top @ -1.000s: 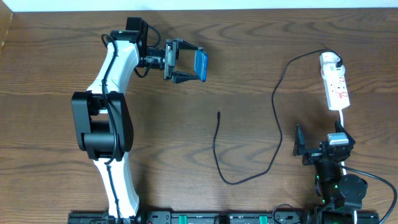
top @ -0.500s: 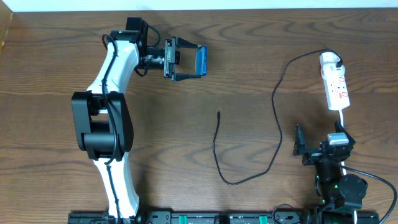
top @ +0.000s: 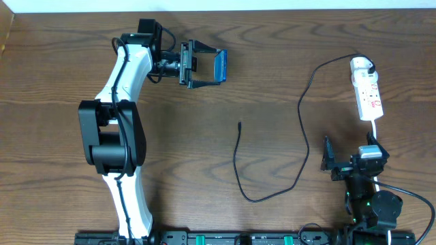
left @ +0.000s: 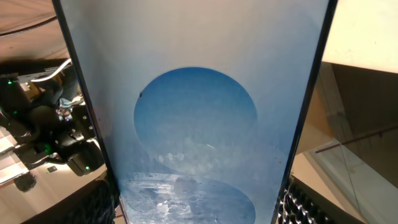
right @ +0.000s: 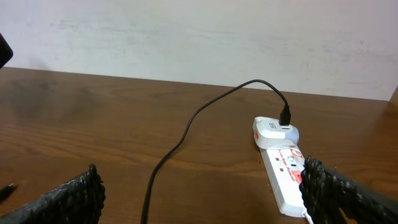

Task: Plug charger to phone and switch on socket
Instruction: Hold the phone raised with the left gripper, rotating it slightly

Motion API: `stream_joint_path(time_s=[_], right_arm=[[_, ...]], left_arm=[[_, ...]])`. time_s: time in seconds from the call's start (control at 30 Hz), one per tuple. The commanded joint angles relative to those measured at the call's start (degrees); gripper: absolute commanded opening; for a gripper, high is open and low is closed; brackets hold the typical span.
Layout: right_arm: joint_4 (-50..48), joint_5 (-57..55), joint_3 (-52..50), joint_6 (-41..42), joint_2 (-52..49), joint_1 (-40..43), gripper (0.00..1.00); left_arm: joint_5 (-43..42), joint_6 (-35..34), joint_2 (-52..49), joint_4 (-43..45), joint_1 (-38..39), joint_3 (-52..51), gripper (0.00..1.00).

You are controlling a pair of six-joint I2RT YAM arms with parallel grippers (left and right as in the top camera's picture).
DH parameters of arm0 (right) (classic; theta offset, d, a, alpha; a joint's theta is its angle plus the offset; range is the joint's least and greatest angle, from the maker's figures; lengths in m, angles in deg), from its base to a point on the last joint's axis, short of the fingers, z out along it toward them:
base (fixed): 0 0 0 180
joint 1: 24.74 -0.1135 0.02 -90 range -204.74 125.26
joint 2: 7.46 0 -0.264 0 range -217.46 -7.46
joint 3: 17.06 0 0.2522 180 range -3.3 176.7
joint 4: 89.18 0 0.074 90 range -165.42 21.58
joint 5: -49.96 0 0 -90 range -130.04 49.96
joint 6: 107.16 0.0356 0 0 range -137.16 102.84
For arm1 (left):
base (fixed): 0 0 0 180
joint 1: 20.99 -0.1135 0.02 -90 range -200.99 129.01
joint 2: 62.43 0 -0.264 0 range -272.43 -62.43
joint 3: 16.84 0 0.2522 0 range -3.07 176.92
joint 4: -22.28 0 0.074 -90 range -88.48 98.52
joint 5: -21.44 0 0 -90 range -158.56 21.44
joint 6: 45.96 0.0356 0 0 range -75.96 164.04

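Turned flatter — slim glossy phone [top: 220, 65] in left hand [top: 216, 67].

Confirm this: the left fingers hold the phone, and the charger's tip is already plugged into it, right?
No. The left fingers do hold the phone, but the charger's tip lies loose on the table, apart from the phone, as the overhead view shows.
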Motion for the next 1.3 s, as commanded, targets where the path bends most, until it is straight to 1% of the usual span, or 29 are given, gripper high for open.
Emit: stream_joint_path(time_s=[0.0,0.37,0.6,0.73,1.13,1.27], right_arm=[[0.3,-0.5,-0.1,-0.6,0.3,-0.5,0.99],[0.3,-0.4,-0.1,-0.6,0.3,-0.5,0.99],[0.3,-0.4,-0.1,-0.6,0.3,-0.5,0.99],[0.3,-0.4,-0.1,-0.6,0.3,-0.5,0.99],[0.3,-0.4,-0.1,-0.6,0.3,-0.5,0.99],[0.3,-0.4,-0.1,-0.6,0.3,-0.5,0.99]], left_arm=[[-3.3,-0.1,2.5,-0.1,0.0,0.2,0.07],[-3.3,0.0,2.5,-0.1,0.0,0.2,0.08],[-3.2,2.1,2.5,-0.1,0.0,0.2,0.07],[-2.9,2.1,2.5,-0.1,0.0,0.2,0.07],[9.8,2.1,2.5,-0.1,0.0,0.2,0.07],[11.2,2.1,2.5,-0.1,0.0,0.2,0.07]])
